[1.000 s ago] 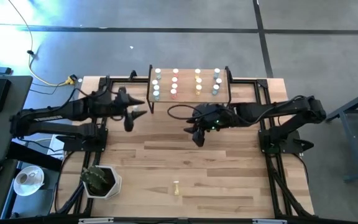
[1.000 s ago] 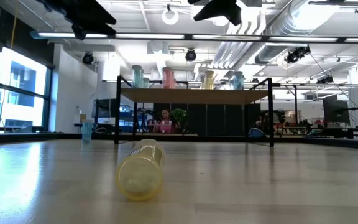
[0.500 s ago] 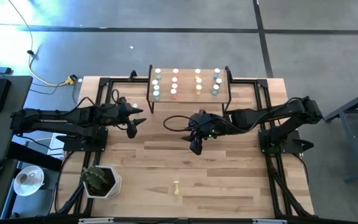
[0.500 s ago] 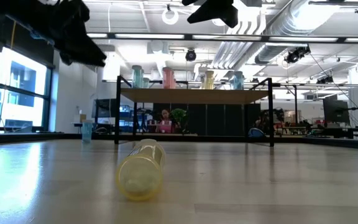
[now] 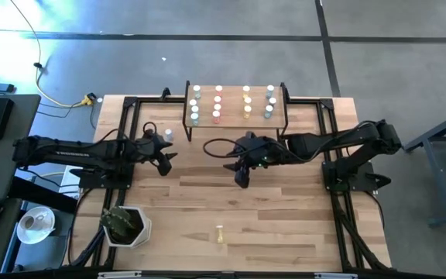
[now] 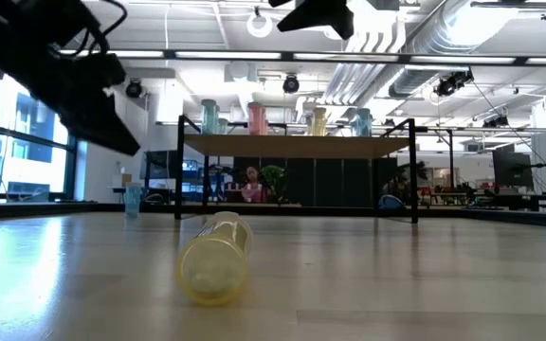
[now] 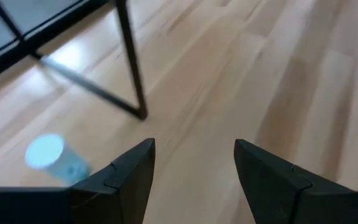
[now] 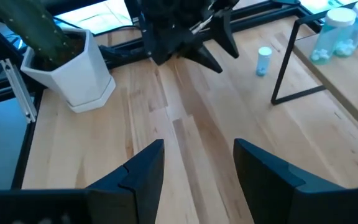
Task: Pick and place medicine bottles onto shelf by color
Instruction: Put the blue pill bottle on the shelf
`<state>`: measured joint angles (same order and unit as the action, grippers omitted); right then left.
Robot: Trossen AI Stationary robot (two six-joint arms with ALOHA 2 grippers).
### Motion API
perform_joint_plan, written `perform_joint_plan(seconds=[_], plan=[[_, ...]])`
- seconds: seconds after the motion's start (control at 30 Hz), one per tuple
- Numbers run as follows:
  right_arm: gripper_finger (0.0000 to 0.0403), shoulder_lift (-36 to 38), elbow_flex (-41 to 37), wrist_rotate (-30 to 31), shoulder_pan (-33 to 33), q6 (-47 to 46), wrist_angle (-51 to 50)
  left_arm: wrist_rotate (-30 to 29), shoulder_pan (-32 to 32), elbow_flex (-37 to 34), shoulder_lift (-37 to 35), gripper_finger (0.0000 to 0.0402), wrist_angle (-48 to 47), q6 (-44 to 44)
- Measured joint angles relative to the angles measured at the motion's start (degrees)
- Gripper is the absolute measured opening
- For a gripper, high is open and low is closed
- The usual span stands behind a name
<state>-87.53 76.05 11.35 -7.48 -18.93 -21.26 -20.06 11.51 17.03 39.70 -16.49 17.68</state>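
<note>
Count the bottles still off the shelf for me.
2. A blue bottle stands on the tabletop beside the shelf, near the left gripper. A yellow bottle lies near the table's front edge. Others may be hidden under the shelf.

open-plan lab: exposed ceiling ducts [image 6: 415, 38], workstations.

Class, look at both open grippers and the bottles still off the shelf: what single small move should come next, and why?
Probably the left gripper should ease toward the blue bottle standing upright on the table beside the shelf leg. Its fingers are open and empty and it is the nearer gripper; the right gripper hangs empty mid-table.
</note>
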Motion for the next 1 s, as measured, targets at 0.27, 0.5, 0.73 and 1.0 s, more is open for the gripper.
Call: perform_joint_plan(seconds=[0.27,0.5,0.73,1.0], plan=[[0.0184,0.0,0.0,-0.01,1.94,1.29,0.02,-6.48,0.02,-5.01,-0.02,0.0209,0.07,0.32],[0.0184,0.02,-0.01,-0.07,2.25,2.78,-0.75,-17.38,0.38,-7.95,0.0,0.0209,-0.02,5.38],[0.0184,0.04,-0.02,-0.3,2.25,5.98,-0.75,-14.68,2.96,-7.93,0.0,0.021,3.3,9.19],[0.0184,0.04,-0.04,-0.26,2.25,7.35,-0.75,-11.91,8.03,-7.93,1.49,0.021,3.56,14.77]])
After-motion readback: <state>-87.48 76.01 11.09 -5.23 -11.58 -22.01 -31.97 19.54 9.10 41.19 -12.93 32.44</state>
